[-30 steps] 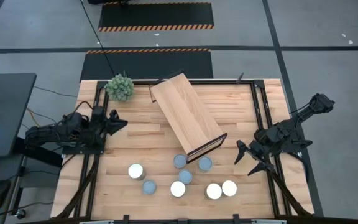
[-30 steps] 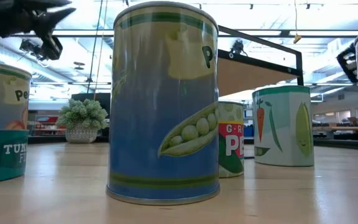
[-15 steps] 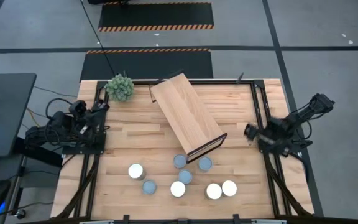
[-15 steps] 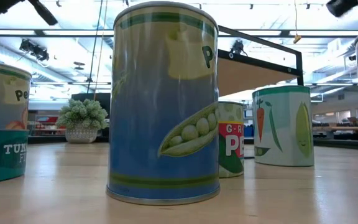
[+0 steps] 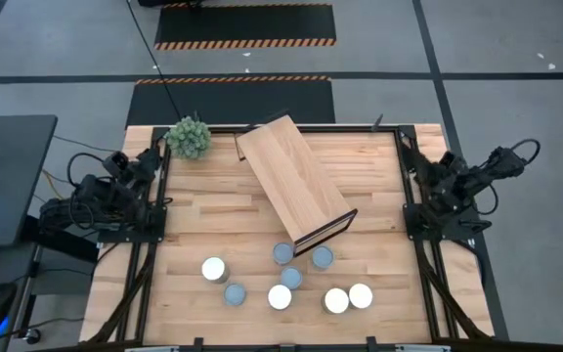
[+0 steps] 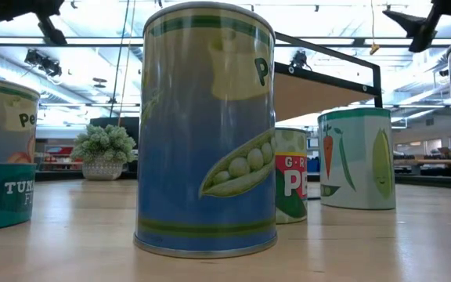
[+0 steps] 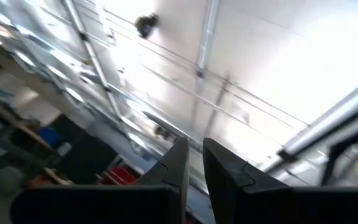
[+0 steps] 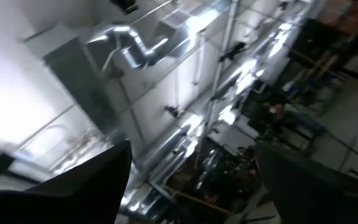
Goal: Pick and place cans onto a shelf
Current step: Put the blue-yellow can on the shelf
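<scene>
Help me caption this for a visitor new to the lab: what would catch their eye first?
Probably the pea can looming right in front of the table-level camera. From above, the long wooden shelf lies slanted across the middle of the table, with the other cans clustered near the front edge. A spiky green plant sits at the back left corner.

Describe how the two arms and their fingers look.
Both arms are dark, near-black jointed links with loose black cables looping beside them. The left gripper ends in two flat, angular black fingers. The right gripper has two broad, dark wedge-shaped fingers. No markings show.
</scene>
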